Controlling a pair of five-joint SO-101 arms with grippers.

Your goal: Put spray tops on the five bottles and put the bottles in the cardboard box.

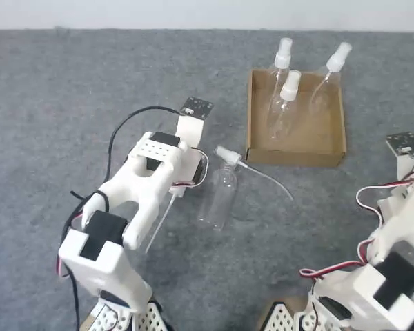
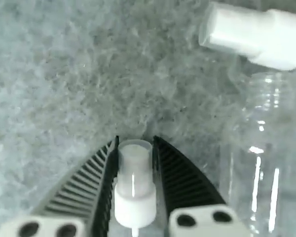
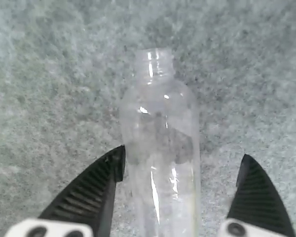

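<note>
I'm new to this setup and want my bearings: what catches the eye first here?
Three capped bottles lie in the cardboard box, at the top, right of centre, in the high view. The left gripper is shut on a spray top beside an uncapped bottle lying mid-view, while the right gripper stands open around a second bare bottle.

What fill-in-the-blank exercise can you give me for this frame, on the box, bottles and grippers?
The brown cardboard box holds ___ clear plastic bottles. The ___ gripper is shut on a white plastic spray top. The right gripper stands ___ around an uncapped clear bottle. Missing words: three; left; open.
</note>
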